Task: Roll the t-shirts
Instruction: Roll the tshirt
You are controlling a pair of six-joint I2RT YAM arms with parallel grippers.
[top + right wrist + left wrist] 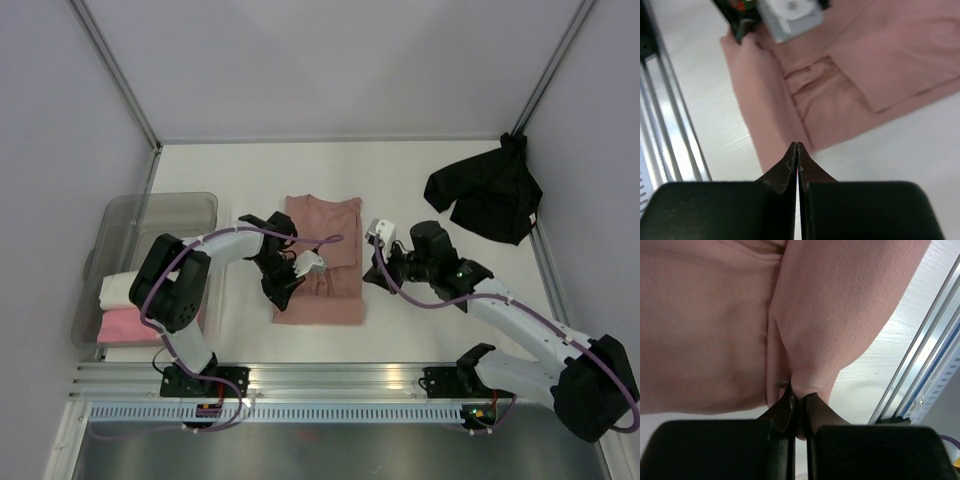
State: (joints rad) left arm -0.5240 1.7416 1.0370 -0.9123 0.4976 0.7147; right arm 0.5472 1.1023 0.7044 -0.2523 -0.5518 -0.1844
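Left pincer [799,402] pinches the salmon-pink t-shirt [830,315] fold (tips together).

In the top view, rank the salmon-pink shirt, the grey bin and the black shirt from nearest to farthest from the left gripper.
1. Salmon-pink shirt: table centre, pinched by the left gripper.
2. Grey bin: at the table's left edge.
3. Black shirt: far right corner.

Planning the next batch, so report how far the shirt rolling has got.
Done: a cream roll and a pink roll lie in the bin. In hand: the salmon shirt, folded narrow but unrolled; the left gripper is shut on a fold at its near end, the right gripper shut beside it, seemingly empty. Left: rolling that shirt, then the black shirt crumpled in the far right corner.
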